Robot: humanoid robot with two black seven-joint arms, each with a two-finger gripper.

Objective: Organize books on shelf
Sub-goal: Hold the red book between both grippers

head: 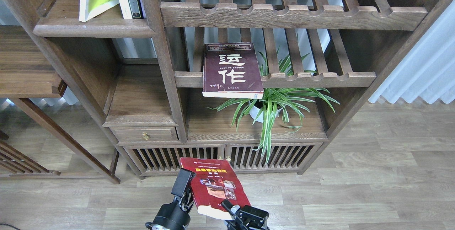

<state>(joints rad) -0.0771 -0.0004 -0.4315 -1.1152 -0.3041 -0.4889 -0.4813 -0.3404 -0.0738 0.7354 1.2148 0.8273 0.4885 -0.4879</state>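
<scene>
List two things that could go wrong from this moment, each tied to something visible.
1. The red paperback book is held only at its near corner by the right gripper; it could tip or slip.
2. The dark maroon book overhangs the slatted rack's front rail; a bump could knock it down.
</scene>
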